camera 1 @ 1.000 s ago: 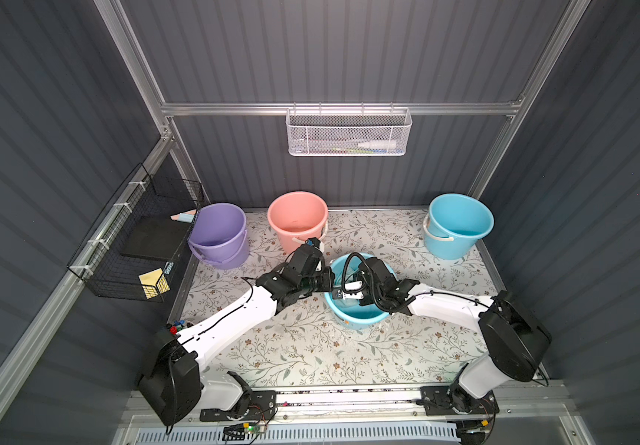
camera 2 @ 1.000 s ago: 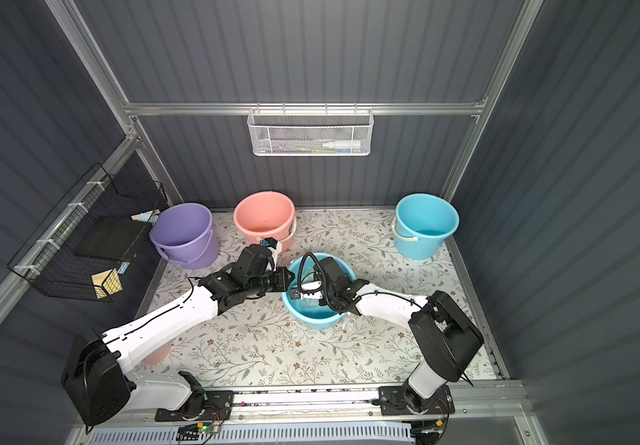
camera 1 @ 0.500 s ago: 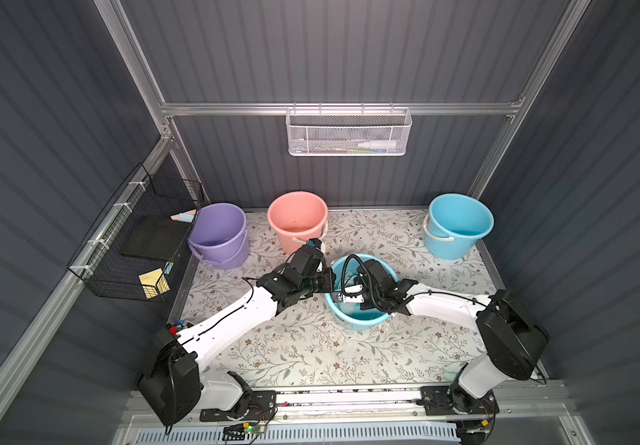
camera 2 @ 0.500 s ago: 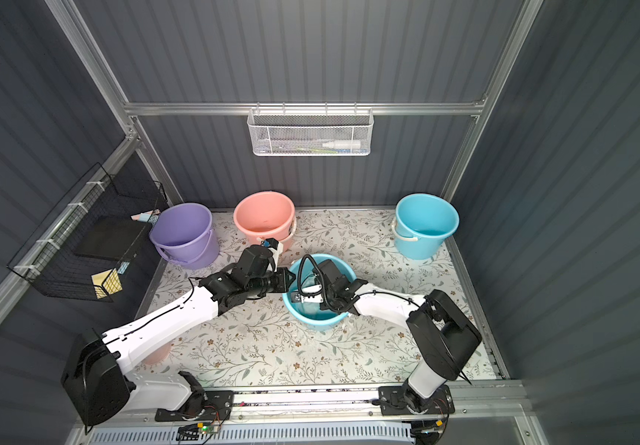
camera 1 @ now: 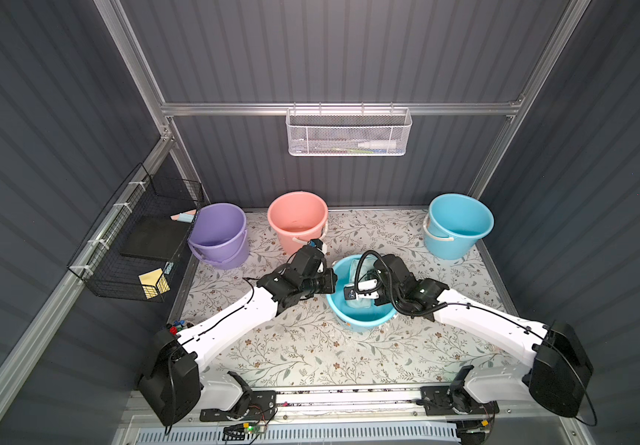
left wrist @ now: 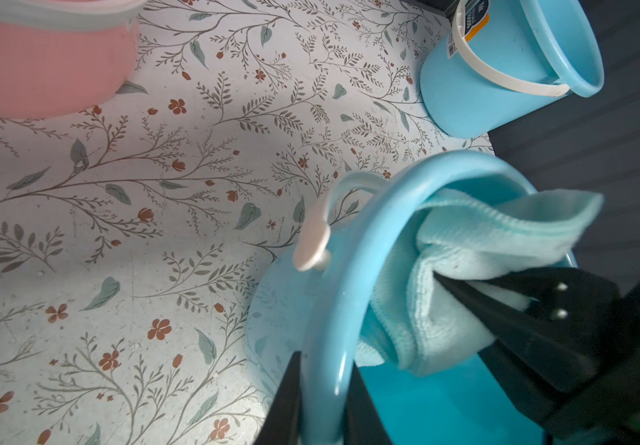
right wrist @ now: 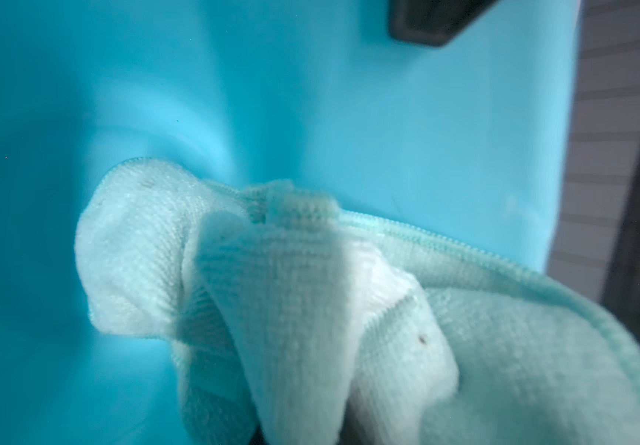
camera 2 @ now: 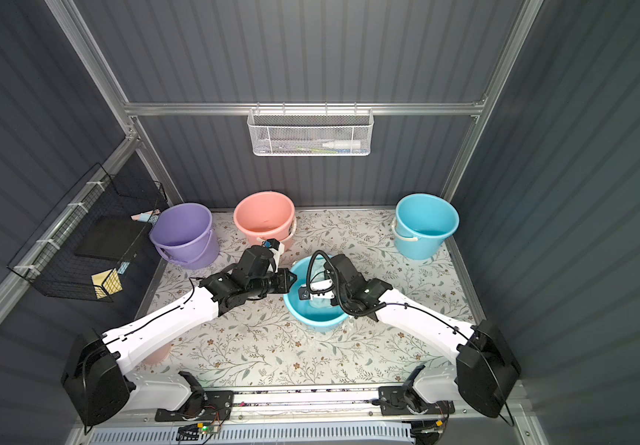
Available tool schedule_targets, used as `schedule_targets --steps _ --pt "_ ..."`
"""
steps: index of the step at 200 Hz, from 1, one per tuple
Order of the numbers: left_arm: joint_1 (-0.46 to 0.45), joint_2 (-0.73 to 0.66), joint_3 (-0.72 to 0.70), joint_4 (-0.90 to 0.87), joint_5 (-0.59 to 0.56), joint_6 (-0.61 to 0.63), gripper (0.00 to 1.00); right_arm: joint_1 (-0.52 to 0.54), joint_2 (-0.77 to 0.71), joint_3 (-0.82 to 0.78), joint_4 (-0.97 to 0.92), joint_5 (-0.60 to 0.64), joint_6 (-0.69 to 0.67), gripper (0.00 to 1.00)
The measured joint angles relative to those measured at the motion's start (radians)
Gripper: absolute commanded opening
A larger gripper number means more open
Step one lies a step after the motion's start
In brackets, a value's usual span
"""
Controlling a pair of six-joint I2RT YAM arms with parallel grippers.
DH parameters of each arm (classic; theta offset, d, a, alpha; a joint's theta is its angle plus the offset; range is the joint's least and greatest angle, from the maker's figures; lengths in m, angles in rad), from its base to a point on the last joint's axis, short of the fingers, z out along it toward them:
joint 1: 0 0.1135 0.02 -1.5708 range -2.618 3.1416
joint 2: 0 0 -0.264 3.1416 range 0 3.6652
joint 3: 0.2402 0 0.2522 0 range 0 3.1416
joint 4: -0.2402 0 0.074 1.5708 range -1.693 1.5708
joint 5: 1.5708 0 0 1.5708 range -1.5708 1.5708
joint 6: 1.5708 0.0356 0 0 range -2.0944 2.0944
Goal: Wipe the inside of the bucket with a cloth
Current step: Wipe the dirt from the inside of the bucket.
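My left gripper is pinching the rim of the blue bucket at frame centre. My right gripper, fully closed, is holding the cloth inside it. The pink bucket is standing just above.

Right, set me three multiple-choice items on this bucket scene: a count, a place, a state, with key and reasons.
1. How many buckets are on the table? A two; B three; C four.
2. Where is the cloth? A flat on the table; B inside the central blue bucket; C inside the pink bucket.
3. How is the left tool? A open above the table; B shut on the central blue bucket's rim; C shut on the cloth.
Key: 1 C, the purple bucket, the pink one, the far blue bucket and the central one show in both top views.
2 B, the left wrist view shows it bunched inside the rim.
3 B, its fingers sit either side of that rim.
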Motion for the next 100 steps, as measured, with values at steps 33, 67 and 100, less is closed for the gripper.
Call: schedule_targets --steps 33,67,100 --pt "0.000 0.000 0.000 0.000 -0.004 0.000 0.00 0.002 -0.045 0.037 -0.049 0.055 -0.054 0.00" --pt "0.000 -0.001 0.000 0.000 -0.004 0.000 0.00 0.002 -0.050 0.085 -0.101 0.100 -0.097 0.00" --pt "0.000 -0.001 0.000 0.000 -0.004 0.000 0.00 0.002 -0.045 0.104 -0.124 0.123 -0.116 0.00"
